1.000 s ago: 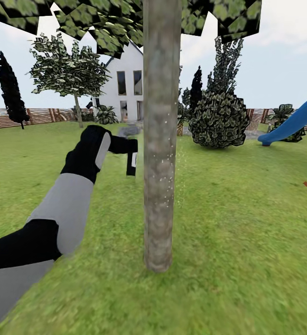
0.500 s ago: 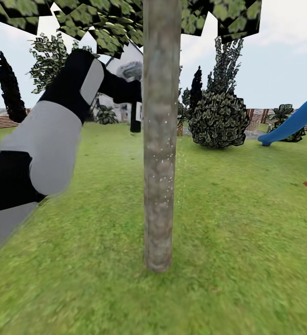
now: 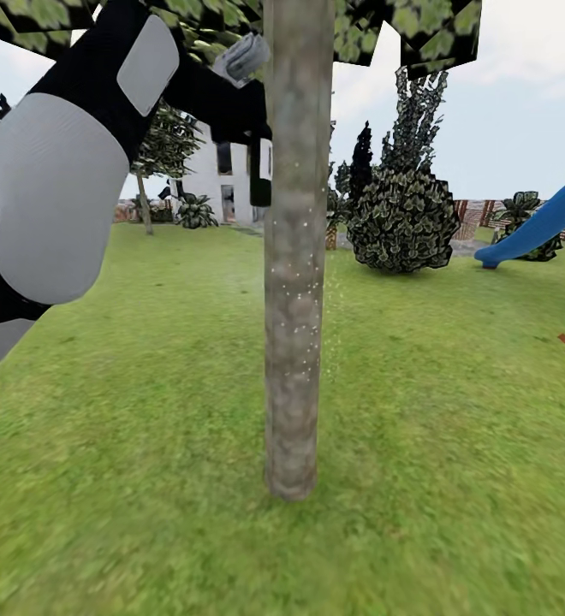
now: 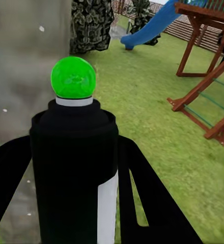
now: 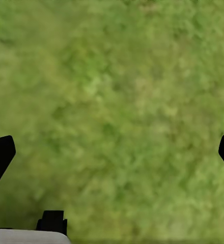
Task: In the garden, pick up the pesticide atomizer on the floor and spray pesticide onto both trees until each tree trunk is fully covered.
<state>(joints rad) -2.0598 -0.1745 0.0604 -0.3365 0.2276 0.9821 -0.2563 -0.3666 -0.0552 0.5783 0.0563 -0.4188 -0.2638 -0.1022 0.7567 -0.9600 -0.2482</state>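
Left arm (image 3: pixel 68 171) raised well up since a second ago: then level with the mid-trunk at centre left of the head view, now crowding the upper left corner, with the pesticide atomizer (image 3: pixel 260 171) lifted to just beside the tree trunk (image 3: pixel 295 257), close under the canopy (image 3: pixel 231 34). Camera unmoved; trunk, lawn (image 3: pixel 454 411) and blue slide (image 3: pixel 539 222) sit where they were. White specks already dotting the middle stretch of the trunk, sparser toward the top and toward the base. Judged: a sweep upward to cover the higher bark, lower stretch probably still to do; second tree not started, likely the smaller broad-canopied one part hidden behind the arm. Left gripper (image 4: pixel 66 168) closed round the atomizer: in the left wrist view both black fingers (image 4: pixel 142 193) hug the black body on either side, white label strip facing the camera, green spot (image 4: pixel 73 77) on top, grey trunk close behind at upper left, wooden play frame (image 4: pixel 203 76) at right. Nozzle direction not clear from here; looks aimed at the bark. Right gripper (image 5: pixel 112 152) spread wide, fingertips at the far left and right edges of the right wrist view, nothing between them, grass below.
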